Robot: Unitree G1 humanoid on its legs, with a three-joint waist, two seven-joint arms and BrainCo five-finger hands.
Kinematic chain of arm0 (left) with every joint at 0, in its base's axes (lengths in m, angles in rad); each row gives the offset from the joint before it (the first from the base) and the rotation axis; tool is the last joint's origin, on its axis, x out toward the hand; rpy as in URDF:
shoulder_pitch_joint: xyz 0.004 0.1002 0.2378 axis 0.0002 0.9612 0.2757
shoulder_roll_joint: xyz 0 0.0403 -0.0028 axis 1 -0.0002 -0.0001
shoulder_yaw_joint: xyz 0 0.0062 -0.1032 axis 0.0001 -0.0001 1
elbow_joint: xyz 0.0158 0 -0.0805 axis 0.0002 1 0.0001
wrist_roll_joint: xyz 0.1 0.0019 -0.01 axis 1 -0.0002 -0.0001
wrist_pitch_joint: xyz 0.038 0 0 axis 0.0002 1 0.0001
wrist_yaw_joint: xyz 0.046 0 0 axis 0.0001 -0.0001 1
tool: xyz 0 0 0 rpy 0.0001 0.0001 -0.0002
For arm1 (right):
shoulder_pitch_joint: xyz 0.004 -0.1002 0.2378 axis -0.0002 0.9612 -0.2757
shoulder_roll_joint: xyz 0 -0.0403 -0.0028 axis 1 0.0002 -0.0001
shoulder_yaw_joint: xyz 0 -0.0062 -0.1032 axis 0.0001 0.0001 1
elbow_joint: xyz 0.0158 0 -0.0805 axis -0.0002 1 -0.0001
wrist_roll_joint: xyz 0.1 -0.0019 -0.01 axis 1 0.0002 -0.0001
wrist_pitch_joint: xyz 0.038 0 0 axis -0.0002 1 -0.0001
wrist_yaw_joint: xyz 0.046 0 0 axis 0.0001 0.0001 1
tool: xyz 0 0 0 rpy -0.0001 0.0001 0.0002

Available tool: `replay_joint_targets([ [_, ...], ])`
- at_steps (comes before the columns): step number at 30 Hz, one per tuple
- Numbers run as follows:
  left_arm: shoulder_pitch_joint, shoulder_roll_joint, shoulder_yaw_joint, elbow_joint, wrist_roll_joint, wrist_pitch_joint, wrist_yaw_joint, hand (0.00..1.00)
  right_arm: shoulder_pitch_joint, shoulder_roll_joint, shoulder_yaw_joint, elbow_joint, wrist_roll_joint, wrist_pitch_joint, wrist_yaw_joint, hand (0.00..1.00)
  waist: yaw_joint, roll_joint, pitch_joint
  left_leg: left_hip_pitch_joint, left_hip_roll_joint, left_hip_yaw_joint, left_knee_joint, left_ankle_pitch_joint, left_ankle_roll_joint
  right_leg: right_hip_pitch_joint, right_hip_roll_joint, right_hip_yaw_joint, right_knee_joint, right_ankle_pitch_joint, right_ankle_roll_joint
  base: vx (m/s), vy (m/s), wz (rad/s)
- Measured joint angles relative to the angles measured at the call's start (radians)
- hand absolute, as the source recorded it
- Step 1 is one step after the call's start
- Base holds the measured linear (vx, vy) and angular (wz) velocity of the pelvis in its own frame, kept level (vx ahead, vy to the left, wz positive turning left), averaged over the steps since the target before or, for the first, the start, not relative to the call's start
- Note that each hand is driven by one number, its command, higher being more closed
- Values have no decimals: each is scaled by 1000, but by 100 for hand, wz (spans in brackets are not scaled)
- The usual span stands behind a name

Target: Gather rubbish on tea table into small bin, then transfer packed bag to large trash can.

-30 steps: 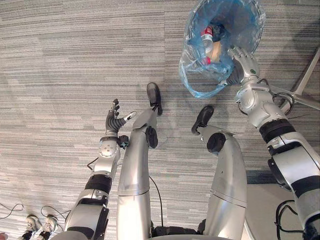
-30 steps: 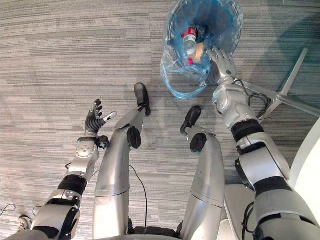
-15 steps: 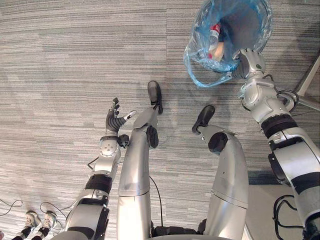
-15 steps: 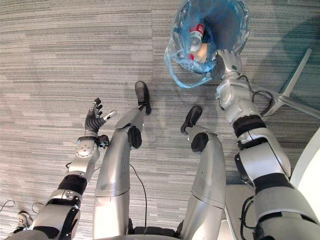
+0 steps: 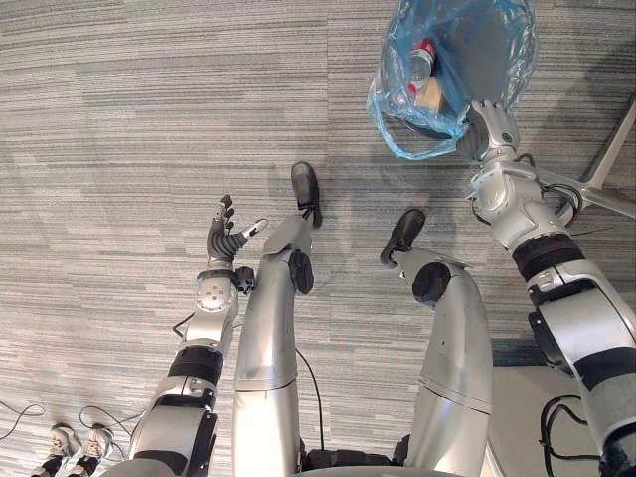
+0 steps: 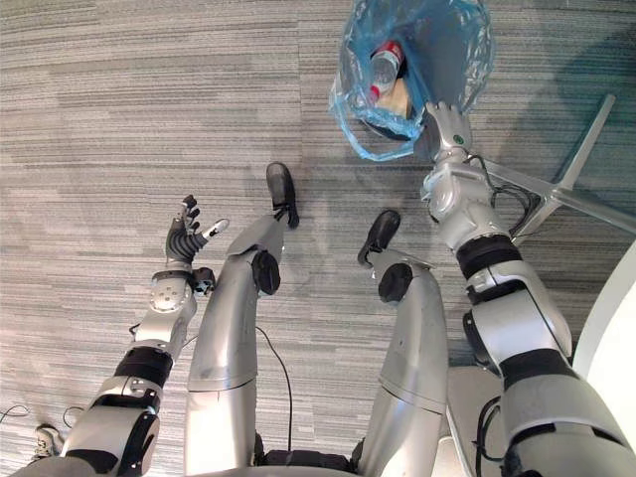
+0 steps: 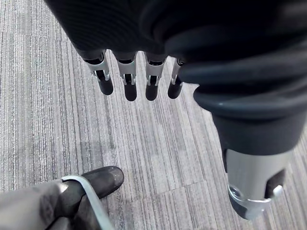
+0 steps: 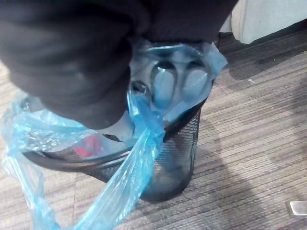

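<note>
Two robot hands show over a grey striped carpet, seen from the robot's head looking down. Nearest, on the robot's left side, the left hand hangs idle above the floor, fingers spread and straight, thumb apart, holding nothing. Farther out on the right, the right hand reaches to the near rim of the small bin, a black mesh basket lined with a blue bag. Its wrist view shows the fingertips through the thin blue film, hooked over the rim, so the hand appears clamped on the bin and liner together. Inside the bag lie a bottle with a red label and a tan item beside it. The rubbish looks already gathered, so the step in hand is likely the transfer of the packed bag. The next move calls for a firm hold on the loose plastic and a steady carry, since the liner sags outside the rim and could slip. A metal leg slants across the floor just beside the right arm and wants avoiding. The bin's base appears lifted clear of the carpet. The bag's far edge is cut off, and anything deeper in the bin is hidden.
</note>
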Motion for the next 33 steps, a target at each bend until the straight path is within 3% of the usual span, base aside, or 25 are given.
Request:
replay_joint_targets([
  [5, 0, -9, 4, 1, 0, 2, 0, 0, 52, 12, -20, -109, 21, -1, -20, 100, -1, 0, 0, 8, 6, -5, 11, 0, 0, 12, 7, -1, 0, 0, -1, -34, 6, -5],
  [16, 14, -53, 20, 19, 49, 44, -9, 0, 332, 140, -148, -521, 114, -15, -63, 100, -4, -10, -5, 108, 32, -11, 9, -8, 5, 130, 38, -12, -35, 2, 0, -75, 5, -7],
  [22, 113, -67, -6, 9, 70, 49, -21, 0, 522, 250, -175, -721, 165, -19, -70, 100, -5, -14, -7, 303, 27, 8, -73, -8, 5, 318, 50, -13, -119, 14, 16, -51, -26, -4],
  [25, 185, -67, -22, -22, 88, 52, -21, 0, 624, 311, -162, -861, 186, -51, -79, 100, -7, -33, -19, 436, 22, 23, -143, -6, 3, 443, 62, -9, -194, 24, 31, 6, -49, -11],
  [28, 246, -71, -34, -40, 88, 53, -21, 0, 693, 332, -161, -943, 196, -72, -80, 100, -8, -51, -47, 536, 17, 29, -187, -7, -5, 551, 73, -14, -264, 35, 43, 91, -53, -3],
  [33, 325, -103, -32, -41, 89, 60, -22, 0, 789, 335, -162, -1030, 198, -93, -55, 100, -6, -51, -113, 678, 11, 36, -241, -22, -9, 715, 84, -32, -369, 53, 55, 128, -28, -1],
])
